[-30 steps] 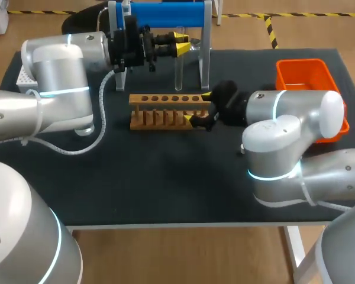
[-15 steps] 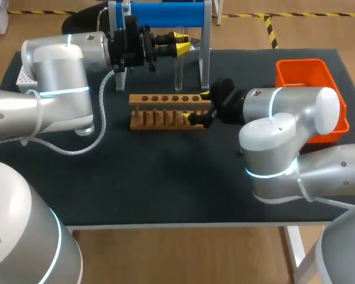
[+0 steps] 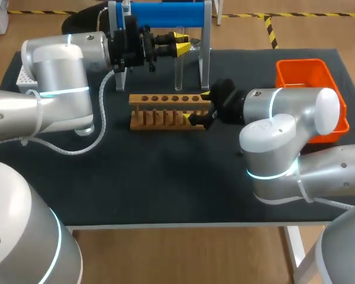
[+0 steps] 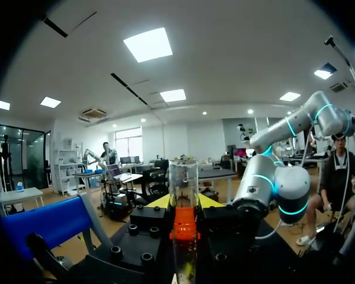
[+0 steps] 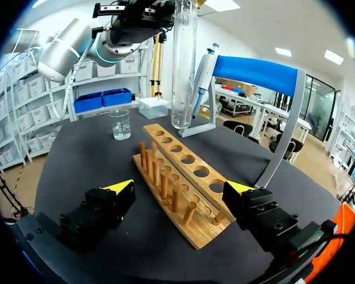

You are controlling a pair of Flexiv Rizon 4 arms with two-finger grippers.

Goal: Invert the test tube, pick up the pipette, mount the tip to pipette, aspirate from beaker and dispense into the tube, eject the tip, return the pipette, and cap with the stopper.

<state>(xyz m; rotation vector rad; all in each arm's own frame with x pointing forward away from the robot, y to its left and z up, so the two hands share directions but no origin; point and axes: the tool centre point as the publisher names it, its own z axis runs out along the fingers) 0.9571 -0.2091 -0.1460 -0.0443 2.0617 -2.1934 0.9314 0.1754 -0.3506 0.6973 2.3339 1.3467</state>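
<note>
Test tube (image 3: 178, 71) hangs upright in the left gripper (image 3: 181, 44). The yellow tips pinch it from both sides near its upper end, and the rounded closed end points down, clear of the wooden rack (image 3: 165, 110). From the head camera it sits at about 12 o'clock of the rack's right half, in front of the blue pipette stand (image 3: 160, 15).

Right gripper (image 3: 197, 107) is at the rack's 3 o'clock end with jaws wide apart, one finger on each side of the board and neither touching it (right wrist view shows gaps on both sides). Orange bin (image 3: 307, 74) is further out at 3 o'clock.

My read: the flip looks done and the open step is seating the tube in a hole.
- Clamp the right jaws on the rack end first so the rack can't skid.
- Centre the tube over one hole from the right wrist view. Its tip seems to be over the far holes, but depth is hard to judge.
- Go straight down and slowly, staying off the peg row (image 5: 165, 180).
- Use a light grip because it's glass, and release only once it's seated.
- Pipette (image 5: 204, 65) is just behind the tube and the beaker (image 5: 120, 124) is past the rack's far end, so avoid any sideways swing.
</note>
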